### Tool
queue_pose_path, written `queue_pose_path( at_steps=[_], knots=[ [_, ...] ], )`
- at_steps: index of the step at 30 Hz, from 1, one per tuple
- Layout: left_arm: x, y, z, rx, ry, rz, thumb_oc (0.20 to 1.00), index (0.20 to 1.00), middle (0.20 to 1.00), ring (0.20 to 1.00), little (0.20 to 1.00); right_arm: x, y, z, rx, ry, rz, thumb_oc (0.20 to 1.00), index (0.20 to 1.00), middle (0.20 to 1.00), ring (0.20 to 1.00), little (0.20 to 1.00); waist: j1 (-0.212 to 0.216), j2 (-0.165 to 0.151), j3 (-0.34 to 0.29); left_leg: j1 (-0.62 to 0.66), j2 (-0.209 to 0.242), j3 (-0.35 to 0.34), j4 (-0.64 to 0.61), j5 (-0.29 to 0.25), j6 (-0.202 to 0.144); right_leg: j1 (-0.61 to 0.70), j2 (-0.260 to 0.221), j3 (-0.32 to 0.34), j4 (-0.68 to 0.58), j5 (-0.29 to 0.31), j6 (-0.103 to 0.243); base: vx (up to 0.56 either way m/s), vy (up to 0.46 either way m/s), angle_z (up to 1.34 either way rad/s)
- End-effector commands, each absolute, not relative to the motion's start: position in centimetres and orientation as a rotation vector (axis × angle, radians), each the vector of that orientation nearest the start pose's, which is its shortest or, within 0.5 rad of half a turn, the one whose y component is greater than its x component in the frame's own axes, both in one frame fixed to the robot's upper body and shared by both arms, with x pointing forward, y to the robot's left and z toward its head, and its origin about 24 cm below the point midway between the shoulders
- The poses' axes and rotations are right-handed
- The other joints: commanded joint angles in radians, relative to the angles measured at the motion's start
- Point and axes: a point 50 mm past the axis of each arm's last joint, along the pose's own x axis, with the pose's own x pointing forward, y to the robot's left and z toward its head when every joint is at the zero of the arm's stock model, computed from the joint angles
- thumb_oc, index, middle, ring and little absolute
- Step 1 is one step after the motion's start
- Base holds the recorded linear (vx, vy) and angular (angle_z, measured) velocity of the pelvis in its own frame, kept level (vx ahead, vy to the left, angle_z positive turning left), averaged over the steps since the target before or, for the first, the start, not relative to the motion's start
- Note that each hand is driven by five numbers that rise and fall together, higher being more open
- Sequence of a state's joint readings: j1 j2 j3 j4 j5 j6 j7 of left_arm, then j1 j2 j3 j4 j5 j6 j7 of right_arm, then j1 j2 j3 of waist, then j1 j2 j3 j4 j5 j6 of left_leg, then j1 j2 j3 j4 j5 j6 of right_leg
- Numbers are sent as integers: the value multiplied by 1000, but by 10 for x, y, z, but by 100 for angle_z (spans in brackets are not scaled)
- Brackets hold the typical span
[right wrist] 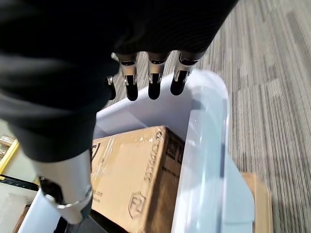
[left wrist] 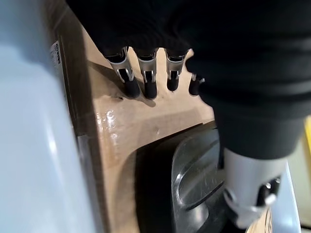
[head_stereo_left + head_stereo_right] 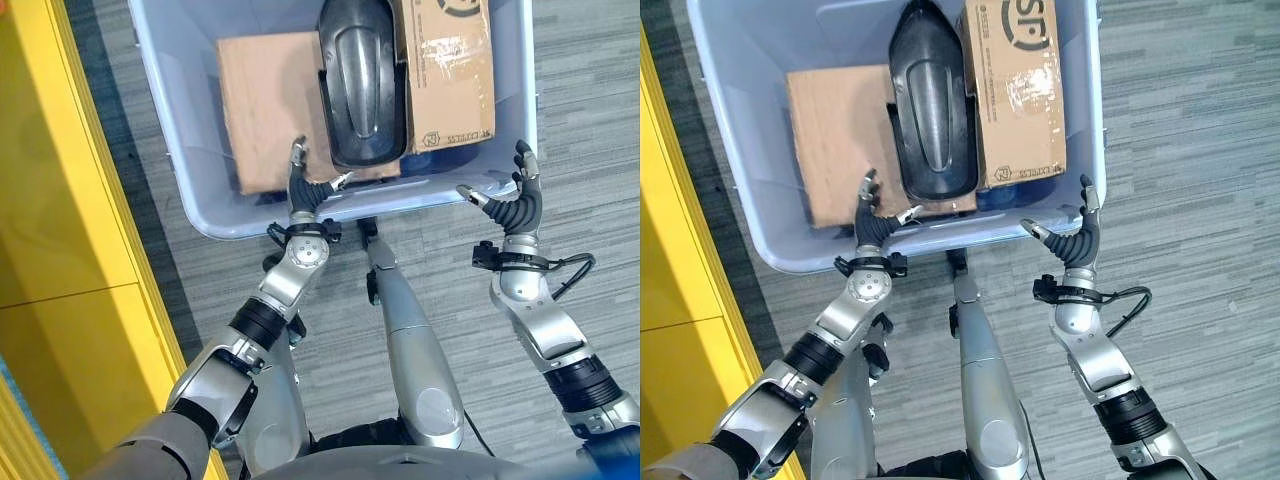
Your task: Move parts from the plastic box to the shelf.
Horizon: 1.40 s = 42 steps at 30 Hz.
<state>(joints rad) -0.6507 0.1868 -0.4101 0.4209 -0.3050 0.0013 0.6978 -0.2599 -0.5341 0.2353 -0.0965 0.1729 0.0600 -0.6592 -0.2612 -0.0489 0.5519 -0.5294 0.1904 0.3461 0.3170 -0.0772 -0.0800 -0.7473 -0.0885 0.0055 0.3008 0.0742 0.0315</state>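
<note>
Three parts lie in your plastic box [image 3: 180,160]: a black moulded part [image 3: 362,85] at centre, a flat cardboard box [image 3: 265,105] at 9 o'clock, a taped carton [image 3: 447,70] at 3 o'clock. The moulded part looks rigid, smooth, probably slippery; grip its sides. Left hand [image 3: 305,192] and right hand [image 3: 515,205] hover at the near rim, fingers apart, empty.

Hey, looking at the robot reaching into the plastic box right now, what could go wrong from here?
1. The black molded part lies across the flat cardboard box and against the taped carton, so lifting either could tip it.
2. The right hand is open at the plastic box corner and may snag the rim.
3. The left hand, open over the near rim, might only scrape the flat cardboard.
</note>
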Motion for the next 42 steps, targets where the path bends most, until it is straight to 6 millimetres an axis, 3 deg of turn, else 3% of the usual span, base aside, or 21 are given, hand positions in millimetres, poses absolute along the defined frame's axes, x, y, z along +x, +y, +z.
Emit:
queue_pose_path(
  at_steps=[1,6,11,15,20,31,34,36,38,39,42],
  knots=[
    [357,110,101,-25,45,295,1000,1000,1000,1000,1000,284,-198,152,-259,-416,-364,1000,1000,1000,1000,1000,-21,-39,-32,-109,11,-53,47,28,-22,1,5,-64,139,-169,41,39,17,-5],
    [364,109,108,-33,83,437,1000,1000,1000,1000,1000,287,-195,169,-248,-463,-347,1000,1000,1000,1000,1000,-44,-48,-32,-115,17,-36,64,24,-25,-17,12,-53,160,-181,29,41,17,-5],
    [372,116,125,-90,36,571,1000,1000,1000,1000,1000,292,-188,165,-256,-436,-329,1000,1000,1000,1000,1000,-58,-55,-32,-127,24,-28,90,18,-27,-30,18,-40,174,-187,22,42,-11,-9],
    [376,113,140,-68,-4,555,1000,1000,1000,1000,1000,294,-184,163,-262,-431,-323,1000,1000,1000,1000,1000,-63,-55,-32,-134,25,-22,95,18,-26,-39,22,-32,182,-189,20,11,-6,-3],
    [382,112,163,194,-84,608,1000,1000,1000,1000,1000,298,-180,165,-265,-414,-294,1000,1000,1000,1000,1000,-77,-65,-32,-142,32,-11,104,14,-26,-48,28,-27,188,-187,17,29,-21,-4],
    [390,126,188,793,-165,754,1000,1000,1000,1000,1000,302,-175,162,-261,-391,-258,1000,1000,1000,1000,1000,-99,-82,-32,-166,43,-6,131,9,-32,-74,39,-21,212,-190,10,8,-27,-5],
    [392,137,185,859,-98,784,1000,1000,1000,1000,1000,302,-174,160,-255,-388,-260,1000,1000,1000,1000,1000,-100,-86,-32,-183,45,-9,144,4,-33,-85,40,-21,218,-191,11,4,-82,-9],
    [392,138,155,686,65,717,1000,1000,1000,1000,1000,302,-173,157,-244,-382,-272,1000,1000,1000,1000,1000,-94,-86,-32,-207,45,-18,156,2,-32,-104,38,-28,231,-196,11,-9,-116,-6],
    [391,137,149,604,92,703,1000,1000,1000,1000,1000,302,-171,159,-242,-384,-270,1000,1000,1000,1000,1000,-92,-85,-32,-211,45,-17,155,0,-32,-108,38,-30,232,-197,11,-3,-27,0],
    [393,134,143,479,142,655,1000,1000,1000,1000,1000,302,-170,160,-244,-384,-268,1000,1000,1000,1000,1000,-94,-85,-32,-212,46,-15,153,-1,-32,-111,37,-30,233,-198,11,0,0,0],
    [393,134,139,474,128,613,1000,1000,1000,1000,1000,302,-171,161,-245,-385,-271,1000,1000,1000,1000,1000,-92,-81,-32,-218,44,-14,151,4,-32,-117,37,-30,235,-199,11,0,0,0]
  ],
)
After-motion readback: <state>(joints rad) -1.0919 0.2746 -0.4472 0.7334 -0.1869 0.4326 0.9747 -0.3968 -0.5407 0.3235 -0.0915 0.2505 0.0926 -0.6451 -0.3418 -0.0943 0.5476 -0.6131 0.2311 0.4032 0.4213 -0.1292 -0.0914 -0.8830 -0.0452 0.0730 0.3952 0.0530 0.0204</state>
